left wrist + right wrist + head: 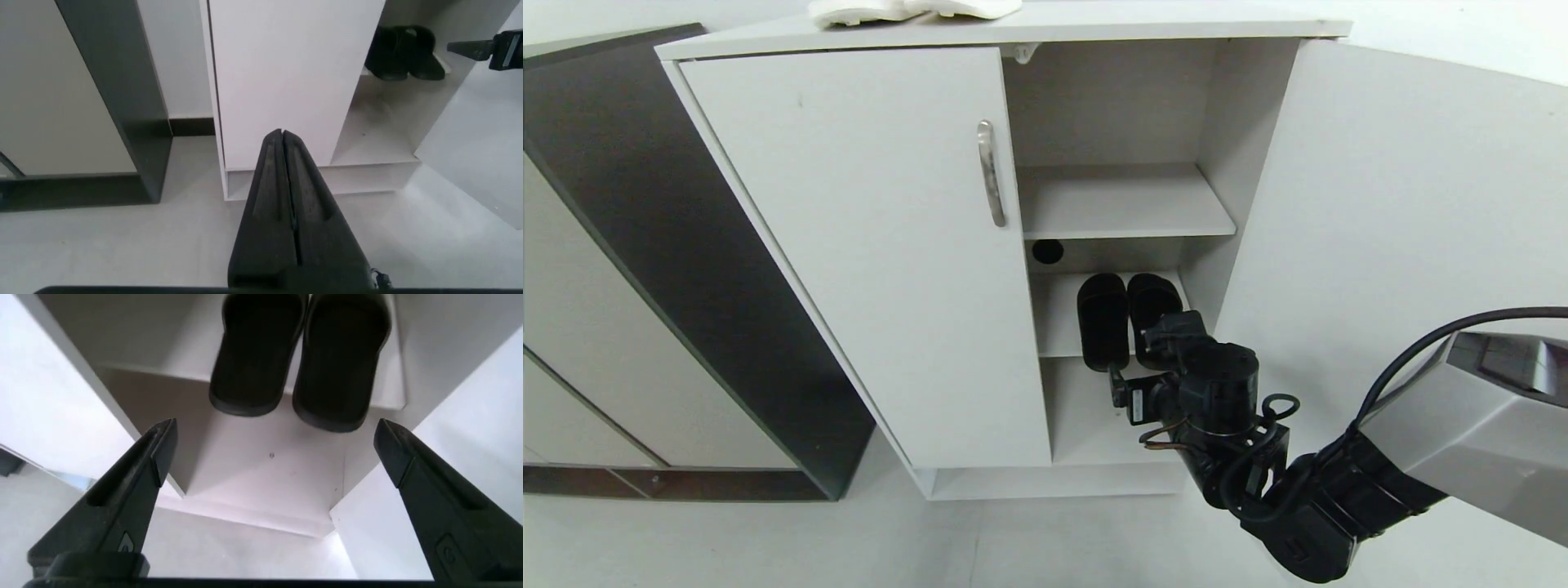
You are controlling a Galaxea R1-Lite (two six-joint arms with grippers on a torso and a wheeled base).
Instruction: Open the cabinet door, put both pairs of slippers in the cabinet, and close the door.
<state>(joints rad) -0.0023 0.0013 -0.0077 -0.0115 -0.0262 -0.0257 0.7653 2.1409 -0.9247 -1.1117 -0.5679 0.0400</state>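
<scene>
Black right gripper [275, 429] splayed wide

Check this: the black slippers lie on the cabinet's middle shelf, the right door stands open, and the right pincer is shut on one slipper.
Not quite. The right pincer is open, holding nothing, as the right wrist view shows. The black slippers do lie on the middle shelf, and the right door stands open.

Head camera above cabinet [849, 245]; wrist cameras low, only the right toward black slippers [1103, 318].
</scene>
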